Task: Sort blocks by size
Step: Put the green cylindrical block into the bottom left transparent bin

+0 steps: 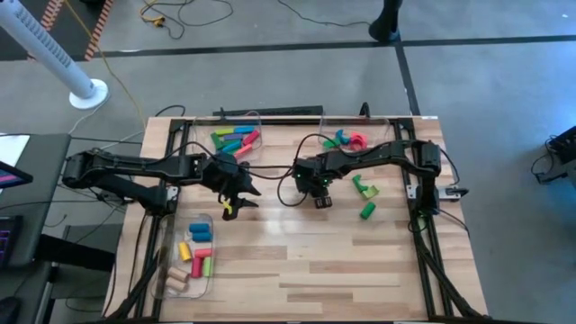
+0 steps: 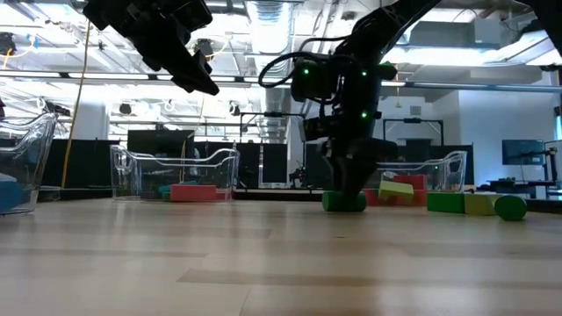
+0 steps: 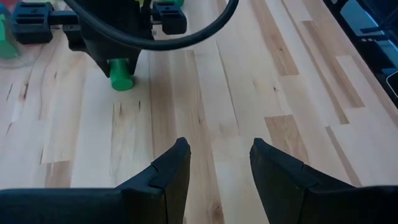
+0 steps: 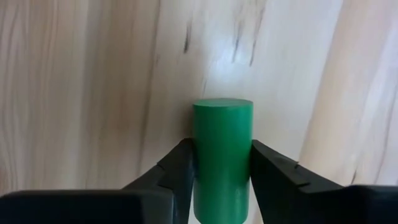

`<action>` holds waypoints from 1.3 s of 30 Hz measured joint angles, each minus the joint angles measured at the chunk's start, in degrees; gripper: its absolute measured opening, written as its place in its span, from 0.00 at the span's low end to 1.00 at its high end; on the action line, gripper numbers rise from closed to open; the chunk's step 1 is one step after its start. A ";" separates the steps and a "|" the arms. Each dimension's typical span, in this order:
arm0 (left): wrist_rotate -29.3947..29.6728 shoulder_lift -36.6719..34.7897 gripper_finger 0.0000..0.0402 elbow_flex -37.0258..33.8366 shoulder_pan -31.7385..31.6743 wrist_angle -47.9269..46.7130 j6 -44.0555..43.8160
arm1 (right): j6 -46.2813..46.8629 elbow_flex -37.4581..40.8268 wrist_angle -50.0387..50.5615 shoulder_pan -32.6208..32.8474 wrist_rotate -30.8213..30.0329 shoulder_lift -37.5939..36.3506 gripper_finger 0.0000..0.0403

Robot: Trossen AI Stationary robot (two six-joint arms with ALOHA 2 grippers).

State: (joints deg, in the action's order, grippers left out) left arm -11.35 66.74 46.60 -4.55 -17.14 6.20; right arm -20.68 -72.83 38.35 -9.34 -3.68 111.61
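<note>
R hand (image 4: 221, 171) pinches green cyl (image 4: 222, 155), base hidden; L hand (image 3: 217, 171) half-open, apparently empty.

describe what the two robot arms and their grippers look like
Both arms are dark, jointed, with black cables looping off them. The right gripper has two black wedge-shaped fingers, with small green lights glowing on the wrist above it. The left gripper has the same black angular fingers.

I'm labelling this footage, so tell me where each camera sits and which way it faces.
High: overhead, looking down on table, both arms.
Low: tabletop level, facing the room; arms hang in.
Left wrist: on the left arm, looking past the empty left gripper at the right arm.
Right wrist: right gripper around a green cylinder.
Shared: that cylinder shows in the low and both wrist views.
</note>
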 joint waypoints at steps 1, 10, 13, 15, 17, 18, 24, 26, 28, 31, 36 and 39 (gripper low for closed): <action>0.01 0.00 0.39 -0.01 0.00 -0.14 0.00 | 0.48 0.04 -0.59 0.02 -0.13 -0.27 0.39; 0.02 0.01 0.39 -0.01 0.03 0.34 2.44 | 3.96 0.30 -2.07 1.08 2.22 -3.92 0.39; 0.04 0.02 0.39 -0.01 0.20 0.91 4.01 | 5.07 0.30 -3.37 2.04 3.66 -5.47 0.38; 0.04 0.02 0.39 -0.01 0.74 1.41 5.81 | 6.11 0.30 -4.75 2.77 4.79 -6.99 0.38; 0.03 0.02 0.39 -0.01 1.78 1.73 8.48 | 7.14 0.26 -6.09 3.61 6.06 -8.49 0.39; 0.04 0.02 0.39 -0.01 2.40 2.07 10.07 | 7.63 0.26 -6.80 4.08 6.82 -9.12 0.39; 0.03 0.02 0.39 -0.04 6.57 6.24 20.87 | 10.77 0.22 -11.66 7.37 9.13 -11.35 0.39; 0.40 0.02 0.39 -0.05 7.79 7.99 24.22 | 12.26 0.15 -13.67 8.34 10.50 -11.30 0.39; 2.24 0.02 0.39 -0.05 9.00 9.25 27.08 | 14.04 0.19 -15.62 9.29 12.30 -11.06 0.39; 5.98 0.02 0.39 -0.05 10.66 10.36 30.40 | 15.92 0.18 -18.68 10.47 13.25 -11.06 0.39; 8.02 0.02 0.39 -0.05 12.51 10.73 35.15 | 19.53 0.19 -23.42 11.70 15.79 -11.17 0.39; 8.02 0.92 0.39 -0.05 13.31 11.90 36.15 | 20.80 0.19 -26.25 12.22 17.55 -11.21 0.39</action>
State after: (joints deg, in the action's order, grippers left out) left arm -3.33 67.66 46.54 8.76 -5.24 42.35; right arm 0.12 -72.64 12.10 2.88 13.87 100.40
